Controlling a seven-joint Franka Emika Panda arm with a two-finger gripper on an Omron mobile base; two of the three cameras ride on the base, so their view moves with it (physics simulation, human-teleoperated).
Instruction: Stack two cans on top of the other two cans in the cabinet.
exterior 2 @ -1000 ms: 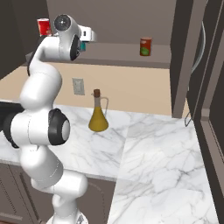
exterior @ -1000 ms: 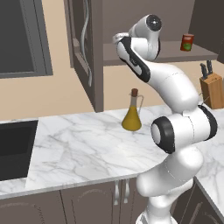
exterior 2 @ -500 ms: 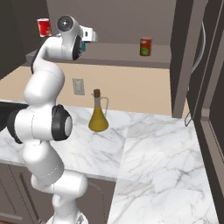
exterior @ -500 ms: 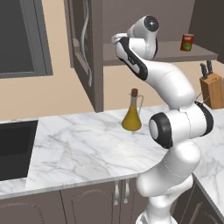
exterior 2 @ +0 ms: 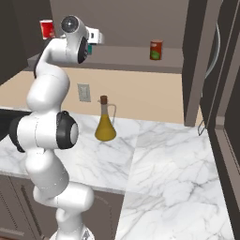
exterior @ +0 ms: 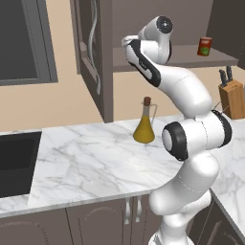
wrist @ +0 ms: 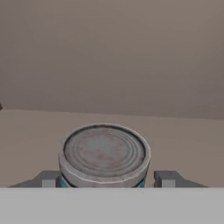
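Robot arm (exterior: pixel 191 95): glossy white, rounded link housings joined by dark grey to black joint bands, with a large black ring at the mid-arm joint and a round dark cap with a pale centre on the uppermost joint. The lowest links swell into bulbous white segments. End effector (wrist: pixel 105 180): small grey block-shaped fingertips (wrist: pixel 165 178).

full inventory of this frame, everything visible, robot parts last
teal can: 1, teal with grey lid, on the cabinet shelf between the fingers
white-band can: 1, red, shelf's left end
green-label can: 1, red, shelf, right of the hand
cabinet: 1, dark grey-brown, wall, door open
oil bottle: 1, yellow, counter
knife block: 1, wood, counter right
sink: 1, black, counter left
outlet: 1, grey, wall
arm: 1, white
hand: 1, fingers either side of the teal can
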